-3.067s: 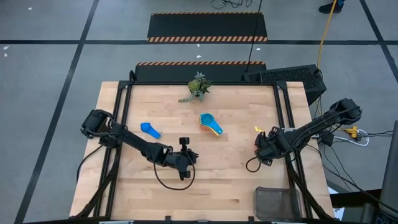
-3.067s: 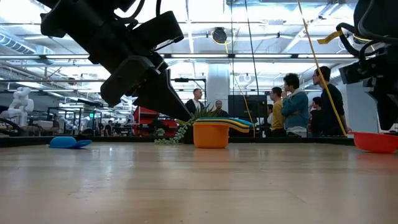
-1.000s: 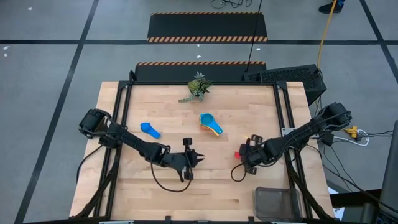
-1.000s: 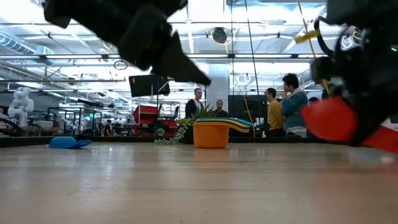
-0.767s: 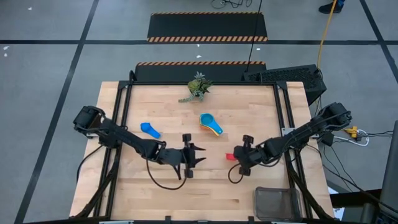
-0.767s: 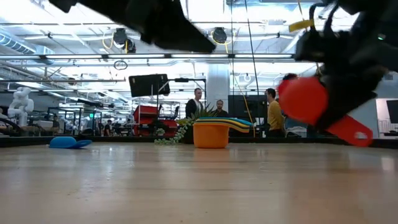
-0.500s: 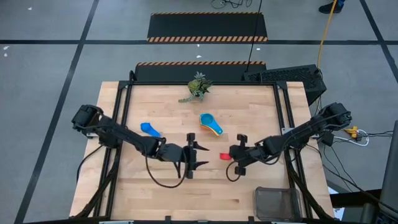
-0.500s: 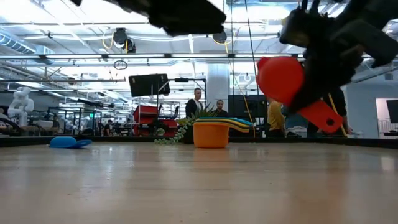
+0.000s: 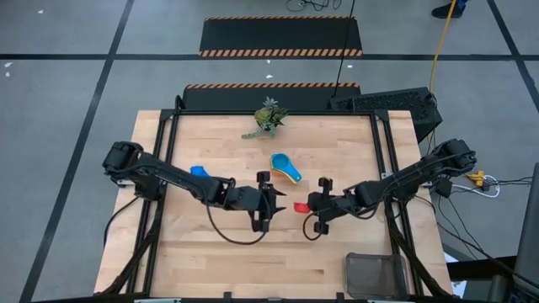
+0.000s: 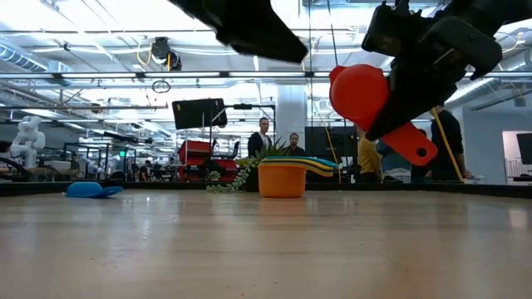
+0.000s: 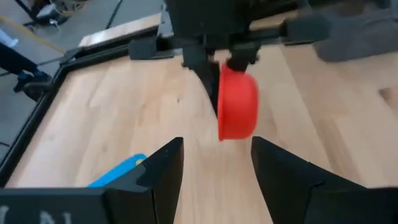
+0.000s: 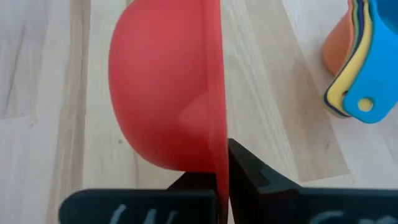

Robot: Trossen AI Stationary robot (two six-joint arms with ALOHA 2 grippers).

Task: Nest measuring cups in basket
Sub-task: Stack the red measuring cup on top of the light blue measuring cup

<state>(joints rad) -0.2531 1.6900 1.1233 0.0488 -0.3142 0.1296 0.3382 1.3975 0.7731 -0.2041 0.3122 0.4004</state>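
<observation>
your right claw [image 9: 308, 207] was clamped on the red cup [image 9: 301, 208] in mid-air, facing the left claw [image 9: 271, 204], whose fingers stood apart; you needed the bowl centred between them before closing.

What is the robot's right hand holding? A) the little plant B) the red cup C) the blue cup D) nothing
B: the right hand is shut on the red cup, held up off the table, facing the left hand, which is open and empty.
</observation>
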